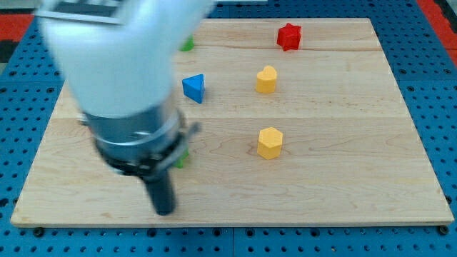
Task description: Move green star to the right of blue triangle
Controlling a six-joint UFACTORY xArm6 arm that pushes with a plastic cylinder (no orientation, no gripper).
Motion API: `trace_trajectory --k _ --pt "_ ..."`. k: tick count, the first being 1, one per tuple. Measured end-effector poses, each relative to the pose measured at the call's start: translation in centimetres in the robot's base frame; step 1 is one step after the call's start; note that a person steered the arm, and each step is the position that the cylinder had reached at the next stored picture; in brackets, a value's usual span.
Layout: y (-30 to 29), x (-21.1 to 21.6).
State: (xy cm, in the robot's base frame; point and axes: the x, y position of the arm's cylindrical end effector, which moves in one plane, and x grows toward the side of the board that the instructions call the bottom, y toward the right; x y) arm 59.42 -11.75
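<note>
The blue triangle point(194, 88) lies left of the board's middle, in the upper half. Two green blocks show only as slivers behind my arm: one point(187, 44) near the view's top, above the triangle, and one point(183, 159) below the triangle, next to the rod. I cannot tell which of them is the star. My tip point(164, 212) rests on the board near the view's bottom left, just below and left of the lower green block and well below the triangle.
A red star point(288, 36) lies at the top right of centre. A yellow block point(266, 79) sits right of the triangle, and another yellow block point(270, 143) lies below it. The wooden board point(357, 143) sits on a blue perforated table.
</note>
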Motion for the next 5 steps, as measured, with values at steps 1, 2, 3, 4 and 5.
trace_trajectory --k 1,2,3,4,5 --pt "-1.1 -2.5" --pt "0.6 -6.5" --pt "1.4 -8.8" --pt "4.2 -10.5" --pt "7.4 -10.4"
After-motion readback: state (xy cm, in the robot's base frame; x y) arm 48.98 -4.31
